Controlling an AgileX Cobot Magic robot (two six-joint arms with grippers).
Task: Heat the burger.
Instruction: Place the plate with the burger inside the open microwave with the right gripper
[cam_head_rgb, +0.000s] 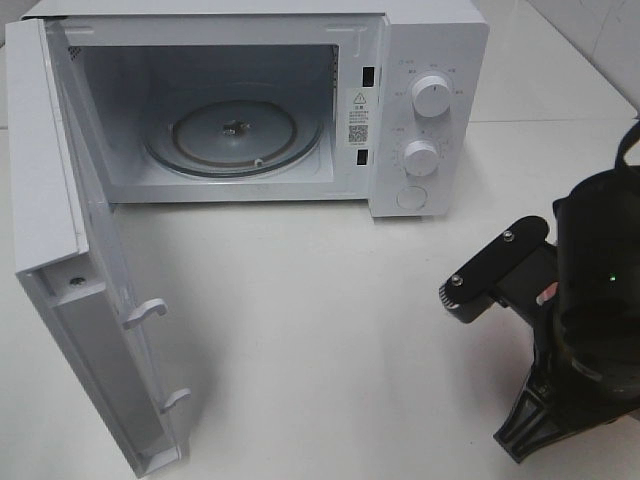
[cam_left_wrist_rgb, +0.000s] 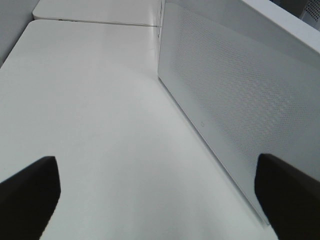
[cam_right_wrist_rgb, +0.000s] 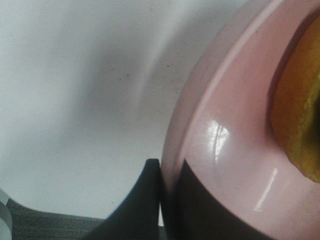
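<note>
Glossy pink plate (cam_right_wrist_rgb: 225, 150), matt white table (cam_head_rgb: 330, 330), glass turntable (cam_head_rgb: 200, 140)

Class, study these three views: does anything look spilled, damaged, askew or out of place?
Nothing stands out. The microwave door hangs wide open, the glass turntable sits centred inside, the table shows no spill, and the right tool grips the pink plate carrying the burger.

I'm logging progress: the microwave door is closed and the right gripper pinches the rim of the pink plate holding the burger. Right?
No: the microwave door is wide open, as the exterior high view shows. The right gripper does pinch the pink plate with the burger.
</note>
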